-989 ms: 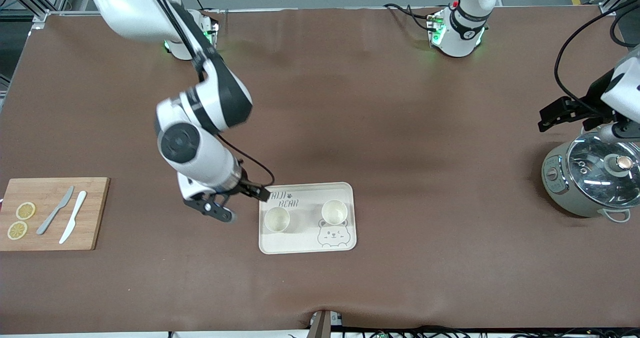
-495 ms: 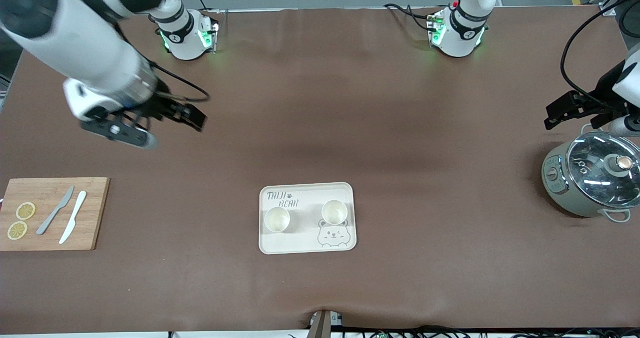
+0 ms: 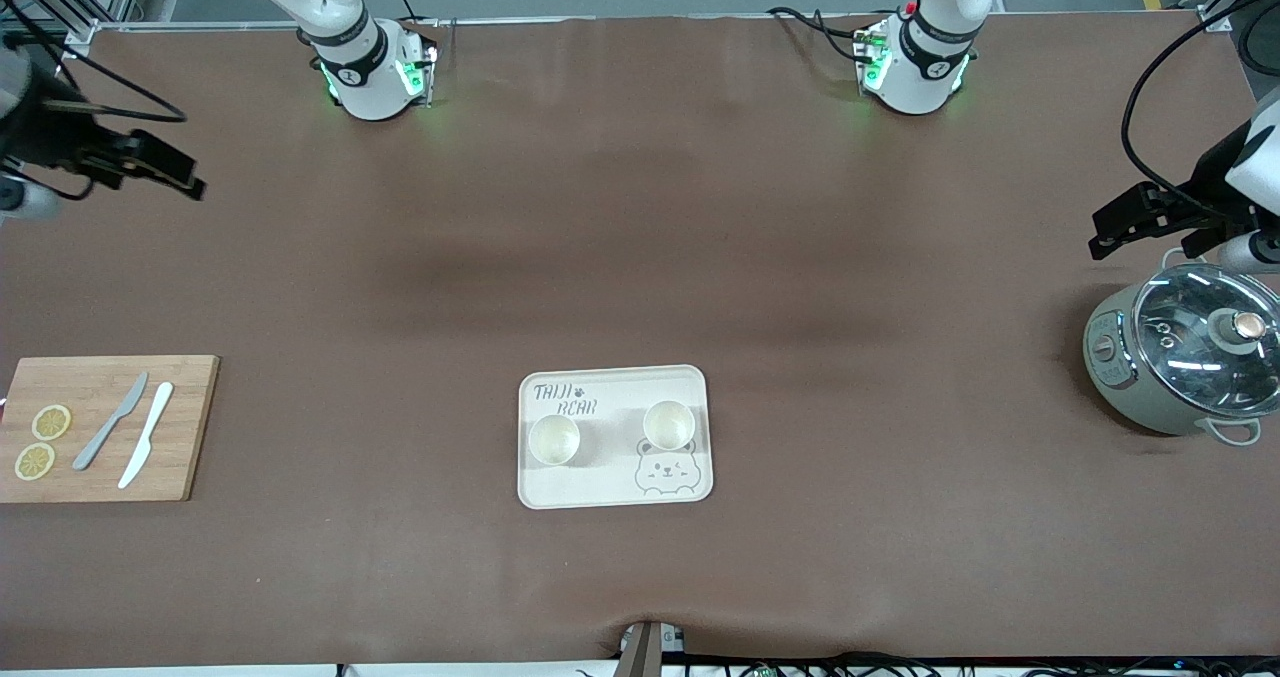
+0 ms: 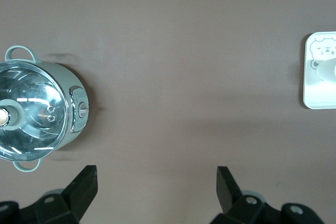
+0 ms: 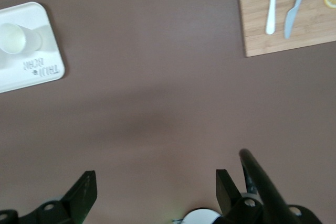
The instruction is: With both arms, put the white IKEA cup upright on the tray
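Observation:
The cream tray (image 3: 614, 487) with "TAIJI BEAR" lettering lies on the brown table, nearer the front camera. Two white cups stand upright on it, one (image 3: 554, 439) toward the right arm's end and one (image 3: 669, 423) toward the left arm's end. My right gripper (image 5: 156, 182) hangs open and empty high over the table's edge at the right arm's end; one of its fingers (image 3: 165, 165) shows in the front view. My left gripper (image 4: 156, 182) is open and empty above bare table beside the pot, with one finger (image 3: 1125, 219) showing in the front view.
A grey-green pot (image 3: 1185, 357) with a glass lid stands at the left arm's end, just under the left hand. A wooden cutting board (image 3: 100, 427) with two knives and two lemon slices lies at the right arm's end.
The right arm has swung up and away from the tray's edge to the right arm's end of the table. The left gripper rose slightly over the pot. The cups have not moved.

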`<state>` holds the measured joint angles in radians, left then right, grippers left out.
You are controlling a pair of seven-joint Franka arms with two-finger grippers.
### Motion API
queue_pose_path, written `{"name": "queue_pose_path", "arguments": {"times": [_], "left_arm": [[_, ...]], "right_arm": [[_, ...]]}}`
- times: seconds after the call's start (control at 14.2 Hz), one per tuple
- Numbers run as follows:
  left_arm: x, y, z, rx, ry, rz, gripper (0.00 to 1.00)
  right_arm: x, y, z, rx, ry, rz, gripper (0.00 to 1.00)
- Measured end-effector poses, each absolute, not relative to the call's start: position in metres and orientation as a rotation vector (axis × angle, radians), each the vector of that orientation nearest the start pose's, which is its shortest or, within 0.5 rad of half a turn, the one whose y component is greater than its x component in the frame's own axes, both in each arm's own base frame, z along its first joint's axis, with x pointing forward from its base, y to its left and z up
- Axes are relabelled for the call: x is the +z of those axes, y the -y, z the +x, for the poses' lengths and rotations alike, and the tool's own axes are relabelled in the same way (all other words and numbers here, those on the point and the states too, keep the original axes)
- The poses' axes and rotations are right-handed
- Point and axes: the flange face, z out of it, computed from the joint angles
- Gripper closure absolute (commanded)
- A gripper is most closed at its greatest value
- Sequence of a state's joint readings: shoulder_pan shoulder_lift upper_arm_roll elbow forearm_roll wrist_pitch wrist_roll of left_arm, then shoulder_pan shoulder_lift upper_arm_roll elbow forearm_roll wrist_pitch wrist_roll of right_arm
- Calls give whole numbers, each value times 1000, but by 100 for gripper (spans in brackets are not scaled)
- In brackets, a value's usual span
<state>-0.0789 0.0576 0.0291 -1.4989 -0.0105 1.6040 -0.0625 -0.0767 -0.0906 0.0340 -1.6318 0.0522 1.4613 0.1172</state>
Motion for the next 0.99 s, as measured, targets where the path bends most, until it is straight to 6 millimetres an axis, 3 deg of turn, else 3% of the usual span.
{"name": "queue_pose_path", "arguments": {"times": [0.14,0.28,0.99], "left_arm": [[629,30,576,-74,19,-3152,0],[629,30,576,-74,19,-3152,0],[629,30,576,-74,18,-3152,0]], "right_arm": [[636,59,510,79,-235,-3080,0],[637,78,509,53,-245,-3079,0],[634,65,512,58,-207,-3085,0]]}}
